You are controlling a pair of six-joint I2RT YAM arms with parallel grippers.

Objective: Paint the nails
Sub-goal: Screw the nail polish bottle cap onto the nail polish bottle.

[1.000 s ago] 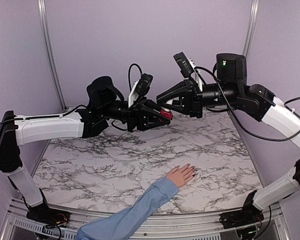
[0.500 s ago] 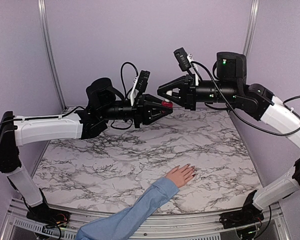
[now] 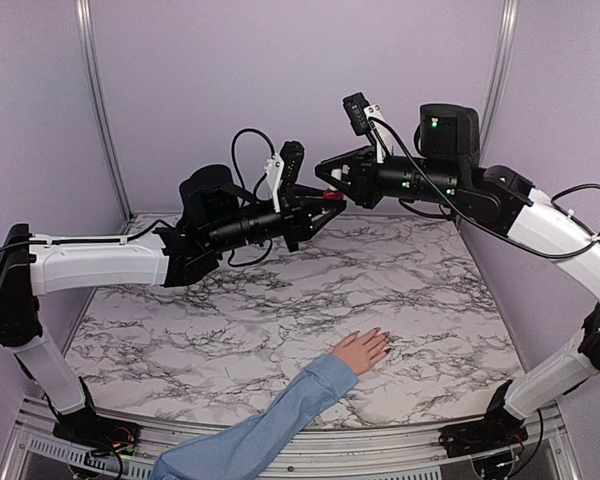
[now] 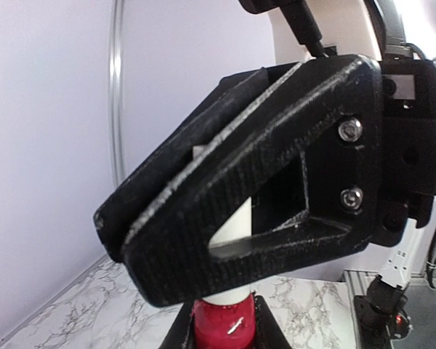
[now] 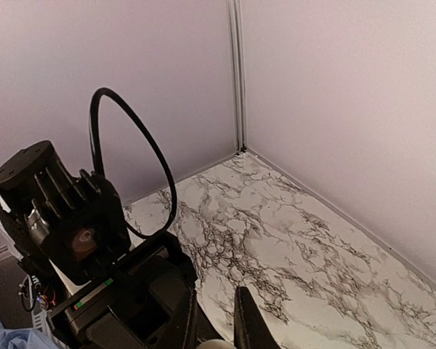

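The left claw [image 3: 329, 201] is clenched on a little red bottle [image 4: 221, 326]. The right claw [image 3: 325, 172] is clenched on the white cap [image 4: 225, 294] on top of it. Both are up in the air, over the far half of the desk [image 3: 180, 330].

The nails [image 3: 384, 338] are well apart from the claws. They are on a hand [image 3: 362, 350] with a blue sleeve [image 3: 280, 410], lying flat on the desk near its front edge, a bit right of the middle.

I think the nails are hard and smooth, but they sit on soft fingers that can be hurt. So no claw should grab them. Only a brush should touch them, very lightly. The bottle looks small, light and slippery, and it may break. Holding it by its sides, and the cap by its sides too, seems best.

The view from above shows the hand, but the nails are too tiny to see well. The left wrist view shows the cap and bottle up close, but no hand. The right wrist view shows the desk's far corner and the left arm, but hardly any cap.
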